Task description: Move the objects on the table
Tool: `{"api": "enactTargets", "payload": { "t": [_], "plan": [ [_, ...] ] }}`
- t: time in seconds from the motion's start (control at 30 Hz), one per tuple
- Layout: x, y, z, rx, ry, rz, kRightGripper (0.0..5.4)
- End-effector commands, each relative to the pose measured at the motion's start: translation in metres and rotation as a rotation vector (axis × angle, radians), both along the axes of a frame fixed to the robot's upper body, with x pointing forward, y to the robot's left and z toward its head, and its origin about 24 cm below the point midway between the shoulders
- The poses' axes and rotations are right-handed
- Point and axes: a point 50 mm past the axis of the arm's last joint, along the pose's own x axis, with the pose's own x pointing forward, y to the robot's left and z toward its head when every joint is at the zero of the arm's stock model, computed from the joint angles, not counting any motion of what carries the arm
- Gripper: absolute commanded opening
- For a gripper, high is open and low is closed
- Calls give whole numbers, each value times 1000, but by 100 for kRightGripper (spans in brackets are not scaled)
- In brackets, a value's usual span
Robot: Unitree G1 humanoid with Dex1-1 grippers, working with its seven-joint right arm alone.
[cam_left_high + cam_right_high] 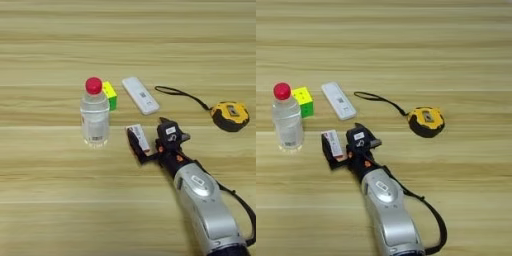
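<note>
Right forearm [207, 207]: smooth silver shell, rounded and tapering toward the wrist, small oval mark on top. Wrist section black with orange accents. Gripper [150, 142]: black, two fingers, white label on the boxy housing behind them. Black cable [431, 212] loops along the forearm's outer side.

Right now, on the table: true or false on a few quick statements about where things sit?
1. The bottle stands upright with its red cap on. True.
2. The puzzle cube is right of the tape measure. False: it is far to its left, beside the bottle.
3. The gripper is at the red-and-white pack. True.
4. The white bar lies on top of the pack. False: it lies apart, farther back on the table.
5. The tape measure's strap trails toward the white bar. True.
</note>
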Motion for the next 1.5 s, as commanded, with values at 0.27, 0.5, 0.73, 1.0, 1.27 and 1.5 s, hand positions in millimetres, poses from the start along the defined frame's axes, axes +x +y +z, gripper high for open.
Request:
{"api": "enactTargets", "payload": {
  "t": [0.27, 0.5, 0.73, 1.0, 1.27, 1.5],
  "plan": [
    [-1, 12, 25, 26, -102, 34, 535],
    [-5, 14, 25, 31, -95, 33, 535],
    [-12, 20, 20, 42, -63, 47, 535],
    [-15, 23, 7, 42, -14, 49, 535],
    [-13, 21, 0, 47, 8, 27, 482],
    [-14, 21, 1, 49, 6, 30, 392]
  ]
}}
